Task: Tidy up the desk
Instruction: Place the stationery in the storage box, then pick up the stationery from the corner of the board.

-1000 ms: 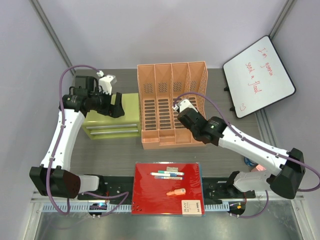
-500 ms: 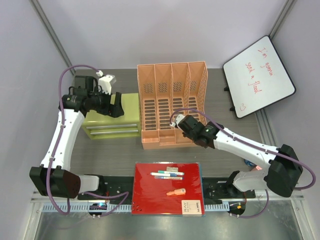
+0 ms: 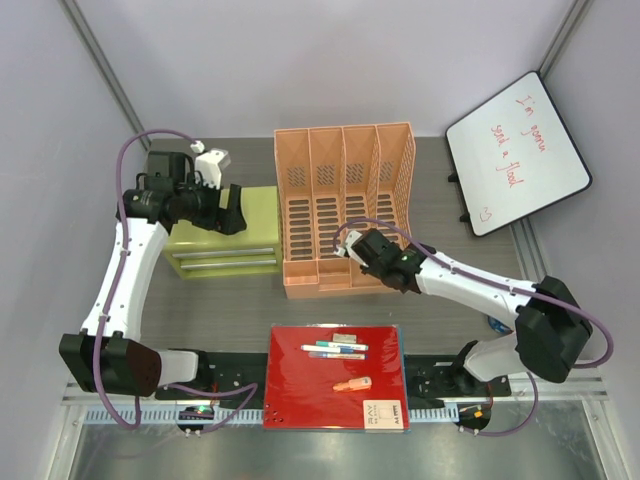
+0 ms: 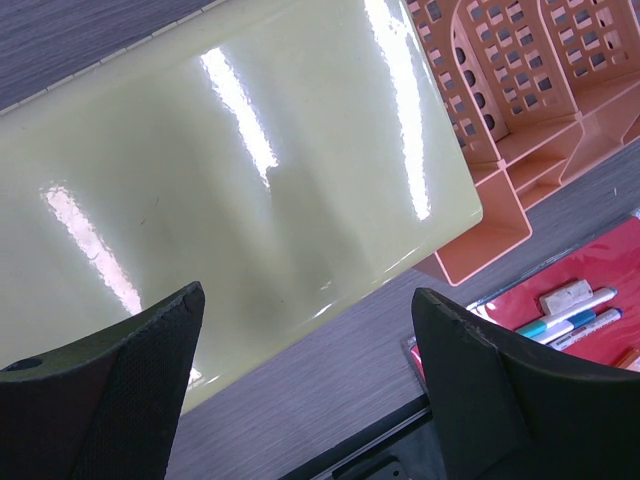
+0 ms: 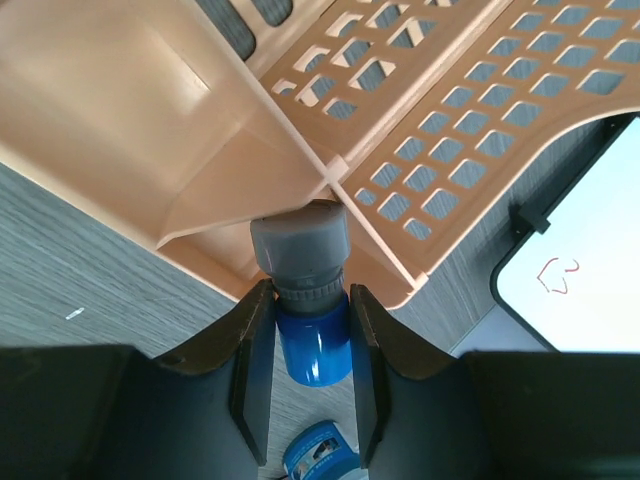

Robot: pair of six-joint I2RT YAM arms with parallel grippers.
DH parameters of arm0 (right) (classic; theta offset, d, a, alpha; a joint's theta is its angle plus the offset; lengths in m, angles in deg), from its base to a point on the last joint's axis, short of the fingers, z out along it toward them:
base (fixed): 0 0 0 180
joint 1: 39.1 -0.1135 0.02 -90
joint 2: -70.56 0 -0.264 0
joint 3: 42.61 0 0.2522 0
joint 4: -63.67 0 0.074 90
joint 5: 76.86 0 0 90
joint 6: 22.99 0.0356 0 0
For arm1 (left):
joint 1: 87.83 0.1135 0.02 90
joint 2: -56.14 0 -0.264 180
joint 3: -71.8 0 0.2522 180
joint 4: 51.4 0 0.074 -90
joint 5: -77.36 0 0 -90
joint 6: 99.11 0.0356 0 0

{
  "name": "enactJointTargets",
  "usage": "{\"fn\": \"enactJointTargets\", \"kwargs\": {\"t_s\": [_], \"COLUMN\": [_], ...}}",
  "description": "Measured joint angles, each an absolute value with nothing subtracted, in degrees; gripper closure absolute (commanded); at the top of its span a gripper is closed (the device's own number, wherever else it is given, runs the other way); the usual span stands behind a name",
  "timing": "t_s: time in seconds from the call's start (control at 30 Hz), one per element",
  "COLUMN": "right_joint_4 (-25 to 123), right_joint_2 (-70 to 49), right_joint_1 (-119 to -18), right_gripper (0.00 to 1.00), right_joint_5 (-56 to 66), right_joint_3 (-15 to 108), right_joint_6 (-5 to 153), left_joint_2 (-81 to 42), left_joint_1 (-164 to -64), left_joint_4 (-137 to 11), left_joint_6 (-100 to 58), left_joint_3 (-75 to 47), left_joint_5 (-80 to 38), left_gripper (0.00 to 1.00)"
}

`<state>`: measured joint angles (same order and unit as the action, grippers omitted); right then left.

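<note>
1. A red mat [image 3: 300, 385] lies at the near edge of the dark grey tabletop [image 3: 230, 300], which spans the whole work area, with markers [image 3: 335, 348] on it.
2. The right hand [image 5: 310, 295] is clenched on a blue bottle [image 5: 313, 345], whose grey cap sits right at the front lip of the orange file rack [image 3: 340, 200].
3. The left hand [image 4: 307, 295] is released, its fingers spread wide above the green drawer cabinet [image 4: 250, 170].
4. A whiteboard [image 3: 517, 150] stands at the far right.
</note>
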<state>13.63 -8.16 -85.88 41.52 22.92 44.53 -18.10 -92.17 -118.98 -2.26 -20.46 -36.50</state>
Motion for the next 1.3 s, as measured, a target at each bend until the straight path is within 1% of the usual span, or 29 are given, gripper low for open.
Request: {"fn": "enactJointTargets", "kwargs": {"t_s": [0.07, 0.1, 0.43, 0.53, 0.63, 0.7, 0.8, 0.87, 0.9, 0.93, 1.0, 1.1, 1.17, 1.2, 1.23, 1.3], "right_joint_4": [14.05, 14.62, 17.59, 14.75, 10.07, 7.80, 5.79, 5.72, 8.19, 9.70, 14.68, 11.47, 9.13, 8.67, 7.99, 7.36], "right_joint_2": [-9.14, -9.49, -9.45, -6.63, -2.54, 1.46, 7.49, 11.10, 13.72, 15.27, 18.75, 15.62, 10.79, 9.20, 7.60, 5.20], "right_joint_1": [-85.51, -85.42, -85.10, -85.10, -84.99, -84.99, -85.38, -86.61, -87.59, -88.24, -89.84, -95.28, -103.15, -106.21, -109.86, -114.65], "right_gripper": [0.30, 0.01, 0.00, 0.00, 0.00, 0.00, 0.00, 0.00, 0.00, 0.00, 0.00, 0.00, 0.01, 0.03, 0.08, 0.13], "right_joint_5": [41.56, 41.87, 47.55, 47.57, 42.57, 35.64, 22.48, 14.35, 7.58, 3.29, -5.49, -6.61, -3.77, -2.85, -2.00, -0.73], "right_joint_3": [22.62, 22.44, 22.64, 26.07, 33.89, 39.45, 41.89, 39.77, 35.80, 32.17, 21.06, 14.81, 14.99, 15.29, 15.77, 16.56], "right_joint_6": [44.29, 44.03, 46.65, 50.95, 58.71, 65.07, 73.53, 78.69, 82.52, 85.29, 91.81, 95.54, 96.57, 96.79, 97.12, 97.31], "left_joint_2": [-18.10, -18.10, -18.25, -18.25, -18.25, -18.25, -18.25, -18.25, -18.25, -18.25, -18.25, -18.25, -18.23, -18.23, -18.23, -18.23], "left_joint_1": [-91.97, -91.90, -91.77, -91.75, -91.75, -91.75, -91.64, -91.55, -91.53, -91.51, -91.49, -91.49, -91.49, -91.49, -91.49, -91.49], "left_joint_4": [-118.98, -118.98, -118.98, -118.98, -118.98, -118.98, -119.00, -119.00, -119.00, -118.98, -119.00, -119.09, -119.18, -119.18, -119.20, -119.24], "left_joint_6": [-2.15, -2.09, -1.36, -1.34, -1.19, -1.15, -1.15, -1.17, -1.17, -1.19, -1.26, -1.39, -1.39, -1.39, -1.39, -1.41], "left_joint_3": [-20.46, -20.46, -20.46, -20.46, -20.46, -20.46, -20.46, -20.46, -20.46, -20.46, -20.46, -20.46, -20.46, -20.46, -20.46, -20.46], "left_joint_5": [-36.39, -36.39, -36.36, -36.34, -36.19, -36.17, -36.17, -36.19, -36.19, -36.19, -36.19, -36.21, -36.19, -36.19, -36.17, -36.17], "left_gripper": [0.15, 0.15, 0.15, 0.15, 0.15, 0.15, 0.15, 0.15, 0.15, 0.16, 0.16, 0.16, 0.16, 0.16, 0.16, 0.16]}}
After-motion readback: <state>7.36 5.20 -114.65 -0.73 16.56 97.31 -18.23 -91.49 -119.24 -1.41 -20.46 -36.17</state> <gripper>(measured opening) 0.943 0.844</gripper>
